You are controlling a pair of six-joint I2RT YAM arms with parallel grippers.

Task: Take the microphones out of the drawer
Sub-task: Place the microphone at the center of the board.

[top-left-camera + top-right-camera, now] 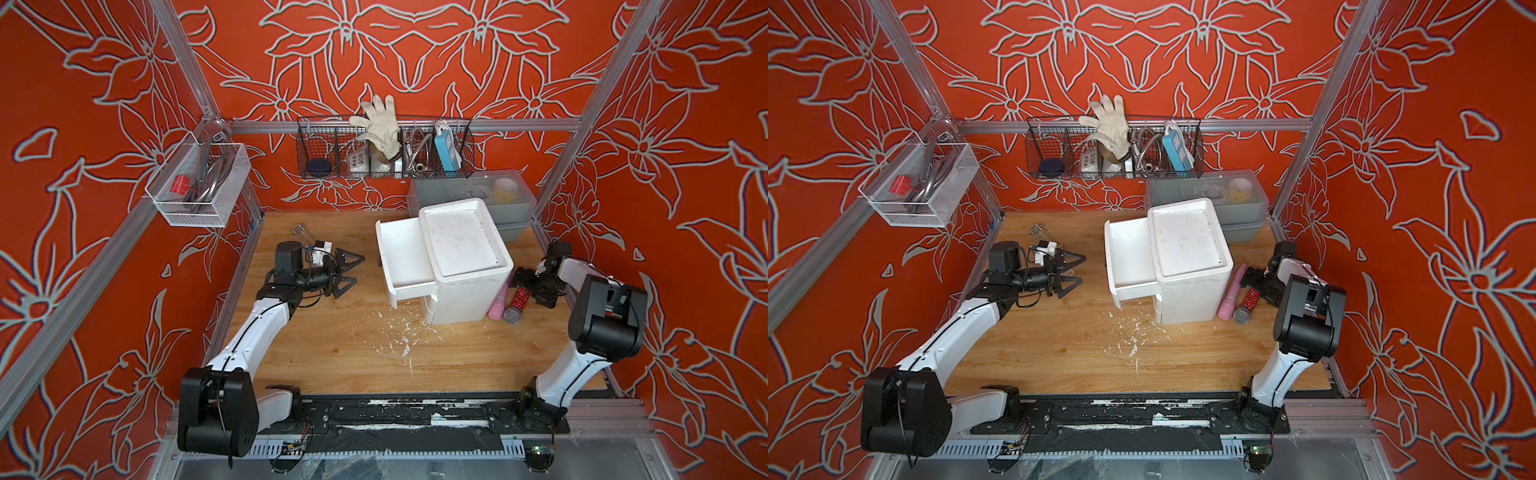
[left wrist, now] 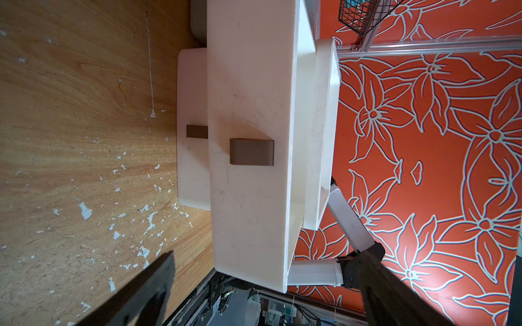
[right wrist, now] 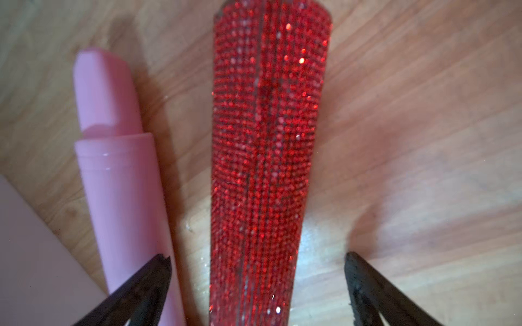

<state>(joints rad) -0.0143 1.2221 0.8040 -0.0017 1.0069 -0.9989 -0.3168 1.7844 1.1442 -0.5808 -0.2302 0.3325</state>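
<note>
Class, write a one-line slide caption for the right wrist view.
Right gripper open astride the red glitter microphone, which lies on the wooden table beside a pink cylinder.

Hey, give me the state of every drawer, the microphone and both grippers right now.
Top drawer, pulled open, looks empty.
Lower drawer, shut.
Microphone, lying on the table beside the cabinet, not gripped.
Left gripper, open, holding nothing.
Right gripper, open, jaws astride the microphone handle.

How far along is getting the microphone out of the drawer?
Nearly done. The drawer stands open, its visible part bare. The microphone lies on the table beside the cabinet, next to a pink tube. The right hand is open astride its red handle, gripping nothing. Probably only backing away remains.
</note>
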